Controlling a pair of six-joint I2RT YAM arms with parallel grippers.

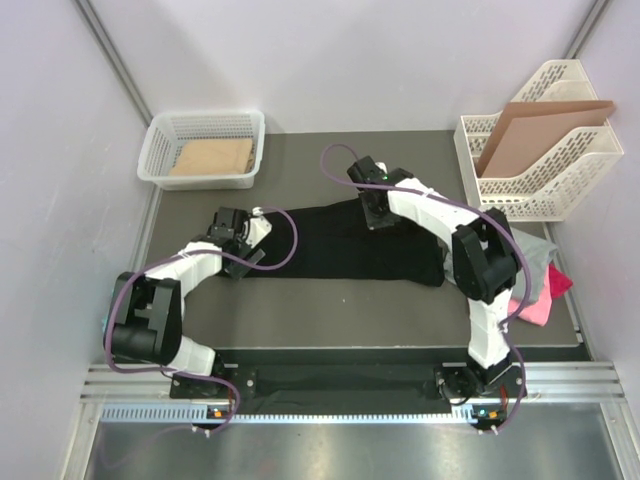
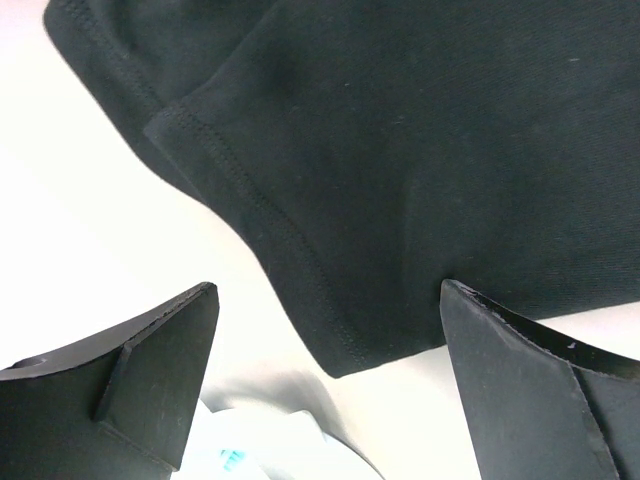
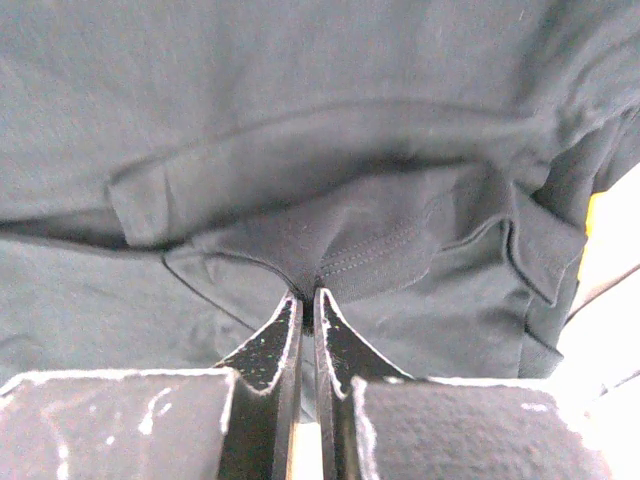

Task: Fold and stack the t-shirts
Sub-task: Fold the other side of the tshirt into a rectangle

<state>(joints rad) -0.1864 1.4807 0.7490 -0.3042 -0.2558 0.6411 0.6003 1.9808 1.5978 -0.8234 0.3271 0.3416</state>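
The black t-shirt (image 1: 340,245) lies spread across the middle of the table. My right gripper (image 1: 374,212) is at its far edge, shut on a pinched fold of the black cloth (image 3: 345,250). My left gripper (image 1: 238,232) is open at the shirt's left end; in the left wrist view a stitched hem corner (image 2: 330,330) lies between its fingers (image 2: 165,370), above the pale table. A grey t-shirt (image 1: 540,255) and a pink t-shirt (image 1: 545,300) lie bunched at the right table edge, partly hidden by my right arm.
A white mesh basket (image 1: 203,148) holding a brown sheet stands at the back left. A white file rack (image 1: 540,165) with a brown cardboard sheet (image 1: 535,125) stands at the back right. A white part of my left arm with a blue mark shows at the bottom of the left wrist view.
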